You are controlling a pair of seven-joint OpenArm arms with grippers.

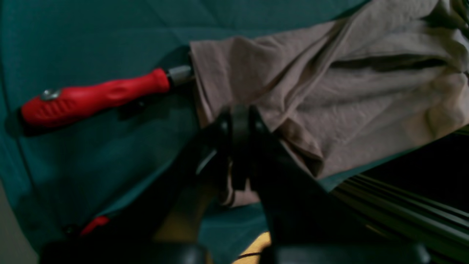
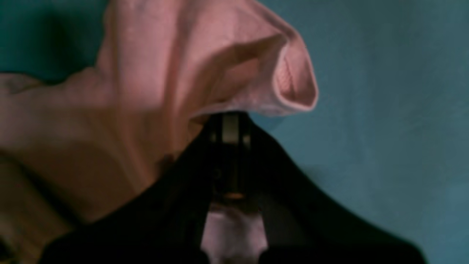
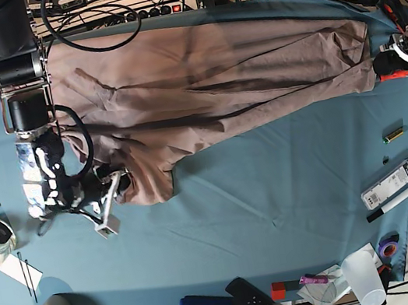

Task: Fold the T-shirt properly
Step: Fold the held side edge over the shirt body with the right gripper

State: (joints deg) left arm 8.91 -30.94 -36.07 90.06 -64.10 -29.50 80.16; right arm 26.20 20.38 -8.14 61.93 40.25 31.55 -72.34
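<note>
Holds T-shirt (image 3: 215, 79) by its left part in right gripper (image 2: 229, 126); left gripper (image 1: 240, 121) shut on nothing.

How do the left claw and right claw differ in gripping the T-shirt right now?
The left claw hovers empty over the T-shirt at a flat edge beside a red-handled tool; the right claw pinches a bunched fold with a ribbed hem. In the base view they are at opposite ends. Both are shut, but only the right one on fabric.

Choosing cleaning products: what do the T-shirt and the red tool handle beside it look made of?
T-shirt: soft matte knit, probably cotton; it wrinkles and drapes, with a ribbed edge in the right wrist view. Red handle: probably moulded plastic or rubber, slightly glossy, with grip ridges and a metal collar.
</note>
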